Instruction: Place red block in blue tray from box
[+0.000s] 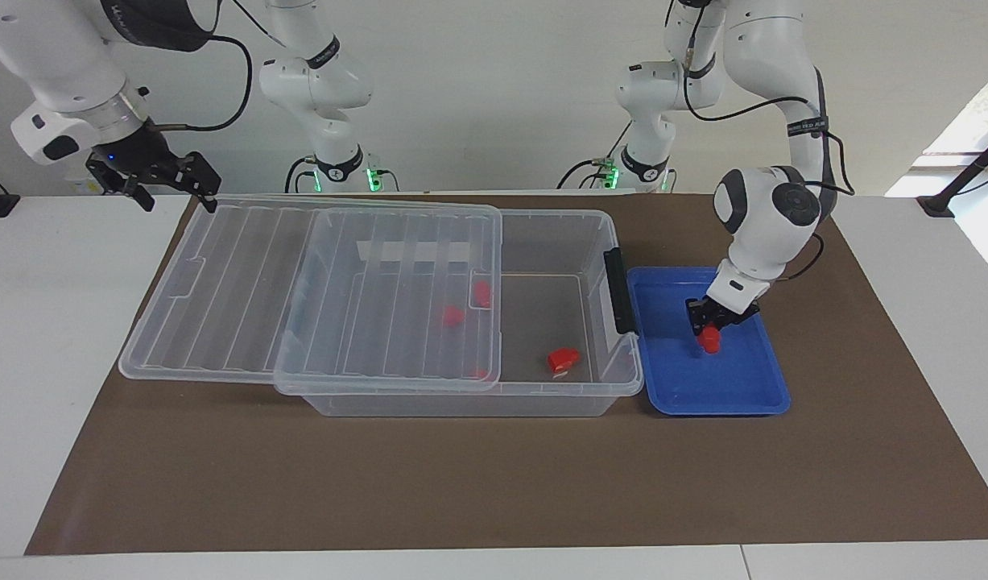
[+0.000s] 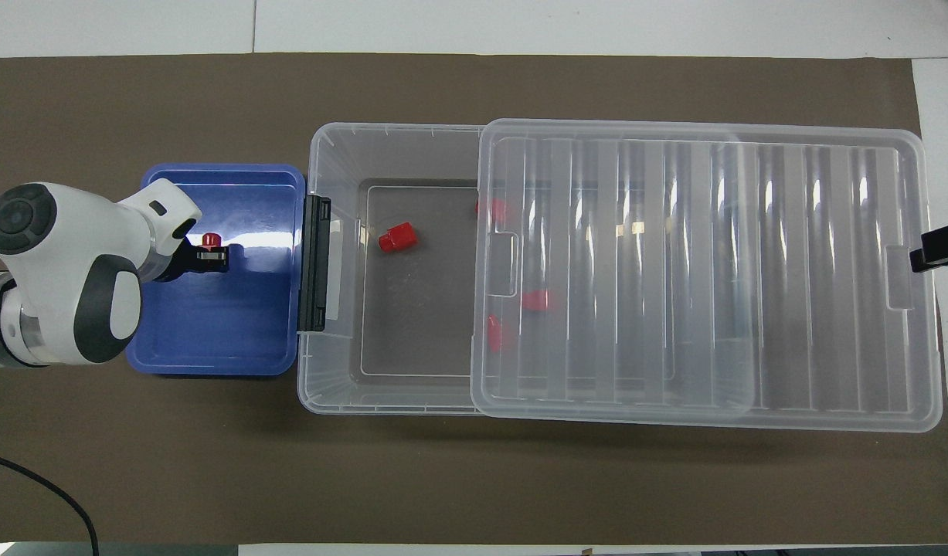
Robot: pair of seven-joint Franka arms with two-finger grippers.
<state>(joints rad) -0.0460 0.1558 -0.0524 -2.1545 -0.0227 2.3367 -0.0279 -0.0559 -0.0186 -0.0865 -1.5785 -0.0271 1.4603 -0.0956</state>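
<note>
Left gripper (image 1: 709, 329) clamped on red block (image 1: 709, 341) low over blue tray (image 1: 731, 387), right gripper (image 1: 167, 184) wide open, empty, at lid (image 1: 316, 286) edge

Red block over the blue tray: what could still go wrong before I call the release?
1. The left gripper is shut on the red block low in the blue tray; whether it touches the floor is unclear, so it may bounce or roll on release.
2. The box sits against the tray; the arm could clip its black latch handle when it withdraws.
3. The right gripper waits open beside the slid-back lid.
</note>
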